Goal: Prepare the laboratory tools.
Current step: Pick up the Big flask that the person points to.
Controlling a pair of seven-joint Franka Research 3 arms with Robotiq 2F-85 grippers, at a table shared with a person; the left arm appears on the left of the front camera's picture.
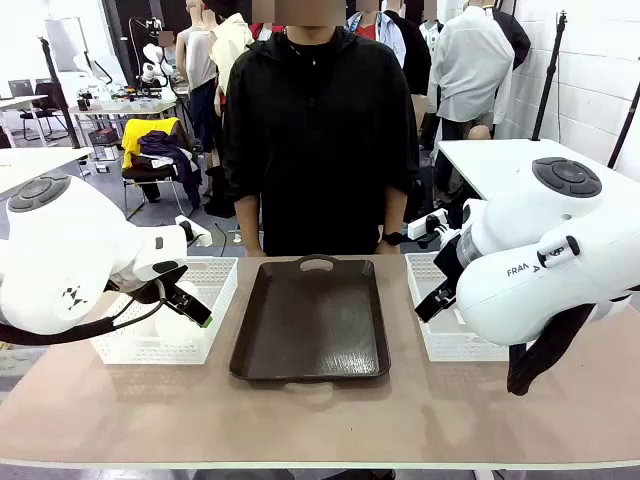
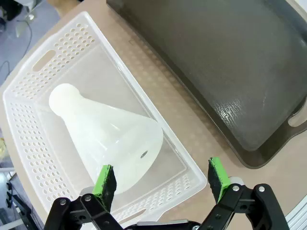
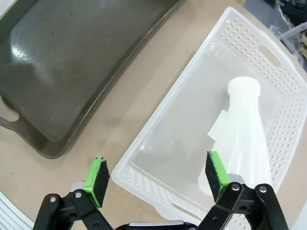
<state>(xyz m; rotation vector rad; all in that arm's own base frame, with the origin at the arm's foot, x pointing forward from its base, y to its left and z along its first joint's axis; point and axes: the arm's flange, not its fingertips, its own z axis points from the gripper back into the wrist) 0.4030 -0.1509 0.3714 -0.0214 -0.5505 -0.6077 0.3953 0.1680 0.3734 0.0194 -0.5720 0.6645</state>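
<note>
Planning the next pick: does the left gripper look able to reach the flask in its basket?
Probably yes: the left gripper hangs open above the flask lying uncovered in its basket.

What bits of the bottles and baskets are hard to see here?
Front view: the left flask is partly behind the left gripper.
Front view: the right arm covers half the right basket, hiding what is inside.
Right wrist view: the right flask has its base behind a green pad.
Left wrist view: the tray is cut off by the edges.

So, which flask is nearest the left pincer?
The flask lying on its side in the basket left of the tray; the other flask lies in the right basket.
</note>
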